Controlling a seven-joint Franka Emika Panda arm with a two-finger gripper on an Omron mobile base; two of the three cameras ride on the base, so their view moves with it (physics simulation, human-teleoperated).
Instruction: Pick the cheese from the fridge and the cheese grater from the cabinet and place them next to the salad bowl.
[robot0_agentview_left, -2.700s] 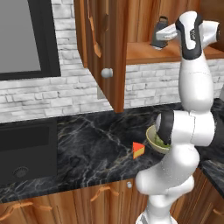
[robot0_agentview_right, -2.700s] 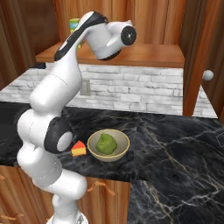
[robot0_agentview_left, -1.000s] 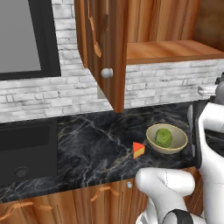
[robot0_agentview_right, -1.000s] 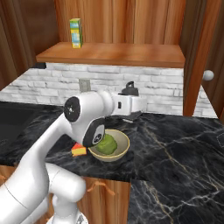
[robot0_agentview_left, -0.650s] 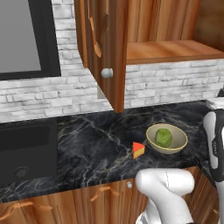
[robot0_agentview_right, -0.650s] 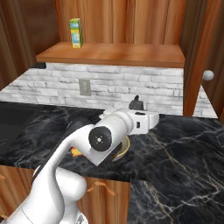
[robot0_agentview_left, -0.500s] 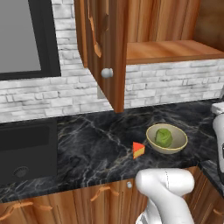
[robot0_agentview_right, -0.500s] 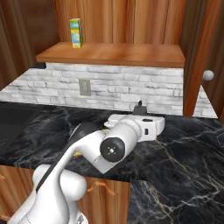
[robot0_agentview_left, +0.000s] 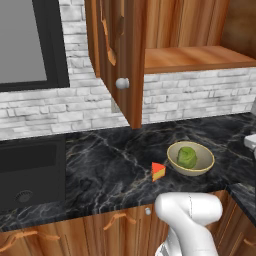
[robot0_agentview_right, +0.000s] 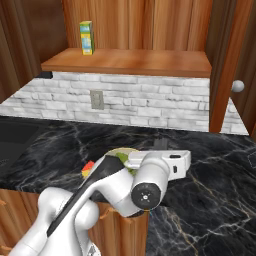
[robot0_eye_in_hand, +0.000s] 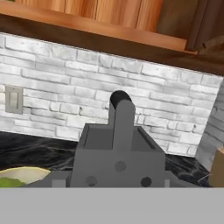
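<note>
The desk (robot0_agentview_left: 100, 165) is a black marble-patterned surface spanning the lower half of the left base view, beneath a white brick wall. Directly on it, right of centre in that view, rest the salad bowl (robot0_agentview_left: 190, 159) containing green lettuce and, just beside the bowl's left, the cheese (robot0_agentview_left: 158, 171). The cabinet shelf (robot0_agentview_right: 130, 61), across the upper part of the right base view, carries a small yellow-green carton (robot0_agentview_right: 87, 37) at its left end.

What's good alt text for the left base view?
A small orange cheese wedge sits on a black marble counter, just left of and apart from a beige salad bowl of lettuce. Above them, a brown wall cabinet stands open, its door edge-on with a round knob, against white brick.
</note>
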